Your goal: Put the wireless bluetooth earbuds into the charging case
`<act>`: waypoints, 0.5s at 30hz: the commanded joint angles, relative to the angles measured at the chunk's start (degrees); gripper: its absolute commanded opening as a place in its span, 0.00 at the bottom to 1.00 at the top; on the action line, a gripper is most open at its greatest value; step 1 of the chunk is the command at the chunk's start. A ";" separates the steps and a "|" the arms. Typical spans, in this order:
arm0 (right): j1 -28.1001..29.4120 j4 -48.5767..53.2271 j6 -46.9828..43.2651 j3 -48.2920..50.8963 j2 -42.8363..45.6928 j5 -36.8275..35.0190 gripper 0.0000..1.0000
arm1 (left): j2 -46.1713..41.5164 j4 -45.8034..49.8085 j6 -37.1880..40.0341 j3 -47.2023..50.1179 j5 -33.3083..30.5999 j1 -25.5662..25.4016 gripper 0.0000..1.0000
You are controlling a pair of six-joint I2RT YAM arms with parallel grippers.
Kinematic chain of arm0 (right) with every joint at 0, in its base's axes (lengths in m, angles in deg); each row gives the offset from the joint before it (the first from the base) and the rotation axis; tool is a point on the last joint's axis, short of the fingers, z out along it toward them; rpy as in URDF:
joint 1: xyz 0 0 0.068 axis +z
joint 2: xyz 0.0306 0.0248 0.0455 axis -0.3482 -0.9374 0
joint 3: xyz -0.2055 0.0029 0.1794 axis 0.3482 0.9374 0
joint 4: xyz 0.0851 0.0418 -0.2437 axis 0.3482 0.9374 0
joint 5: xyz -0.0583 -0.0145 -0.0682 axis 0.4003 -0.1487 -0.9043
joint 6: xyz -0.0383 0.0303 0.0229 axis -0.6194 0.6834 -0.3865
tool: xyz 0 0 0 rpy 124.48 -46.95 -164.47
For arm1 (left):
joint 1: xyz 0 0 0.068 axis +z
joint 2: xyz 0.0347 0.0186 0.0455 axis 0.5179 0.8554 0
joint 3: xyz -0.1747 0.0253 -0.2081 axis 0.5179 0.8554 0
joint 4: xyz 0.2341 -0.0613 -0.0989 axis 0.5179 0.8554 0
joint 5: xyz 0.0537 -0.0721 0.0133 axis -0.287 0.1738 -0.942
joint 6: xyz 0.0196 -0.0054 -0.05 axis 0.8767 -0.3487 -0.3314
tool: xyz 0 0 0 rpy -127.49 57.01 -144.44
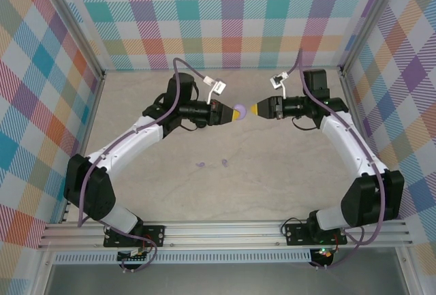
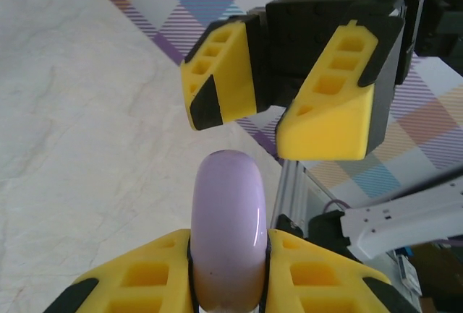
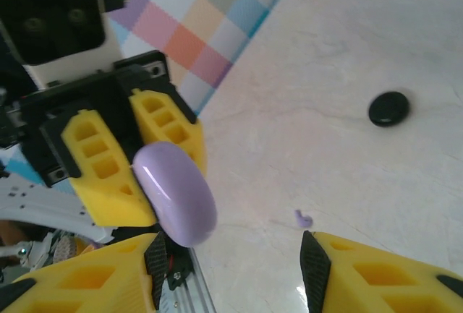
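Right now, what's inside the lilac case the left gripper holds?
Nothing inside shows: the lilac case, clamped in the left gripper, looks shut, so its inside is covered. Two lilac buds lie out on the table.

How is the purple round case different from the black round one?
The purple case is pinched on its edge in the left gripper, up in the air; the black case lies flat on the table, untouched. The purple case is pale lilac; the black case is dark. Both are round, smooth and shiny.
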State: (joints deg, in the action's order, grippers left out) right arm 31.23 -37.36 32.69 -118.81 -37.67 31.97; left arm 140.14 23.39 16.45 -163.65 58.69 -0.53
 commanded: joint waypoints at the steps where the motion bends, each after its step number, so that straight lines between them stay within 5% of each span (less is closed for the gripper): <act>1: 0.55 2.35 -4.18 -2.43 2.32 6.46 0.54 | -2.07 2.22 2.75 -2.55 6.02 0.22 0.22; 15: 3.91 9.45 -8.92 -7.70 -0.05 7.05 0.56 | -3.91 4.11 4.77 -4.26 7.11 -1.05 0.23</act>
State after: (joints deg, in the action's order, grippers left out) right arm 34.64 -30.21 26.79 -124.60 -36.60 37.11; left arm 138.22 26.86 19.65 -165.92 64.01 -0.80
